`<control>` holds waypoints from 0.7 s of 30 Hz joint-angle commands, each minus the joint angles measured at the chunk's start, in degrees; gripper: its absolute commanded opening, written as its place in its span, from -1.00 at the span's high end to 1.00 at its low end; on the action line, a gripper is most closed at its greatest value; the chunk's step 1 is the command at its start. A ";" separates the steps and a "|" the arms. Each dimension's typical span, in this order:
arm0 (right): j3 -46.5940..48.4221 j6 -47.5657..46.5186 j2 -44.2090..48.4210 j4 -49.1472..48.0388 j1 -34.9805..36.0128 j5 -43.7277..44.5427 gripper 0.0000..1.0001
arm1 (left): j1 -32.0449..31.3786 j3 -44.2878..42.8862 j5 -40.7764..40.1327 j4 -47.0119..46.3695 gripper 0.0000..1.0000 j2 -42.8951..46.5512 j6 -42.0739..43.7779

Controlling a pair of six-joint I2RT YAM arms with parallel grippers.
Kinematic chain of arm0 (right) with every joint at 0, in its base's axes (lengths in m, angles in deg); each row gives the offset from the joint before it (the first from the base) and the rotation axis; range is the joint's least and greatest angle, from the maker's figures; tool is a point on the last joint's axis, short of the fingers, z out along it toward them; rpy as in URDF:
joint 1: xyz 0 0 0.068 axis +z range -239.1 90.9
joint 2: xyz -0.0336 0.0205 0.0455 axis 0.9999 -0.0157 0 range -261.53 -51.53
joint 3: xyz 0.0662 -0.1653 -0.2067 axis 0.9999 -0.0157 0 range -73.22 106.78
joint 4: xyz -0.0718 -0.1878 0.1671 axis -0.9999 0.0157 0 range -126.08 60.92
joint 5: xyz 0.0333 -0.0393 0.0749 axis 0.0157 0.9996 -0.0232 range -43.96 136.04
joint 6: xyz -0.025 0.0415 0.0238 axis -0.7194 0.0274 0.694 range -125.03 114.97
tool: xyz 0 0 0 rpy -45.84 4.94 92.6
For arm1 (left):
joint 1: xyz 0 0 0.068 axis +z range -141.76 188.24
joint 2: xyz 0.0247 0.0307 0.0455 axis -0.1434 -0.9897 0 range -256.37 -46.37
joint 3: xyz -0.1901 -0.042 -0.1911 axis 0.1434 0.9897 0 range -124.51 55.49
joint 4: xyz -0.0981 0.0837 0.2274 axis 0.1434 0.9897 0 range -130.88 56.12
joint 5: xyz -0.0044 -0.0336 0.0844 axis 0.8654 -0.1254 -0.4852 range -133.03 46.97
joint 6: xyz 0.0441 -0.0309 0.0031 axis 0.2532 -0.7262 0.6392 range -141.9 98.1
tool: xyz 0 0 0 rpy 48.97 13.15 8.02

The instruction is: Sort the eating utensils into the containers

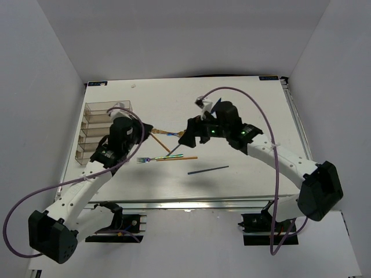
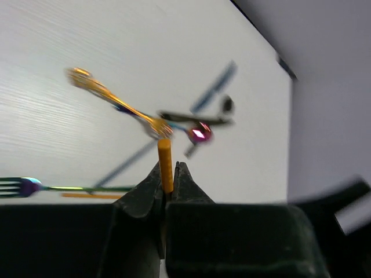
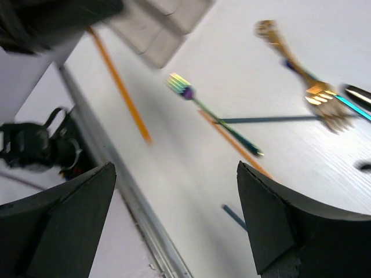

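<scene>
My left gripper [image 1: 147, 131] is shut on one end of an orange stick [image 1: 162, 143], held above the table beside the clear compartmented organiser [image 1: 98, 110]. In the left wrist view the stick [image 2: 165, 162] stands up between the closed fingers. My right gripper [image 1: 186, 138] is open and empty above the table's middle, its fingers [image 3: 64, 214] wide apart. On the table lie a rainbow fork [image 1: 152, 159], a second orange stick [image 1: 182, 157], a thin blue stick [image 1: 207, 169] and a gold fork [image 2: 113, 99]. A dark spoon [image 2: 197, 119] lies by the gold fork.
White walls close in the table on three sides. The table's metal front rail [image 3: 116, 179] runs along its near edge. The organiser [image 3: 162, 29] shows blurred at the top of the right wrist view. Purple cables loop over both arms.
</scene>
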 commanded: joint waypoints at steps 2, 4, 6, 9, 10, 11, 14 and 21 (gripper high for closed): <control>-4.50 3.05 6.45 0.02 -6.19 7.38 -0.79 | 11.93 -7.55 -19.58 20.12 1.00 2.82 -7.72; -7.49 2.97 8.38 0.02 -8.04 7.38 -0.79 | 20.01 -8.53 -22.74 22.50 1.00 2.92 -8.34; -9.07 2.00 10.31 0.72 -8.66 7.99 -0.79 | 25.81 -10.80 -25.46 24.43 1.00 1.43 -8.61; -11.71 0.77 12.60 1.77 -9.19 9.31 -0.79 | 31.88 -12.04 -26.88 25.93 1.00 -3.23 -8.61; -13.02 0.51 13.13 1.86 -9.28 9.40 -0.79 | 33.21 -12.05 -25.92 25.84 1.00 -6.02 -8.61; -13.64 0.24 13.75 1.95 -9.45 9.40 -0.79 | 34.53 -11.96 -24.78 25.76 1.00 -7.18 -8.43; -15.67 -0.90 15.94 2.74 -9.81 10.01 -0.79 | 36.91 -9.86 -23.98 23.39 1.00 -9.82 -8.96; -17.86 -2.22 17.36 3.01 -10.07 9.49 -0.79 | 37.45 -0.90 -21.35 13.92 1.00 -9.57 -11.68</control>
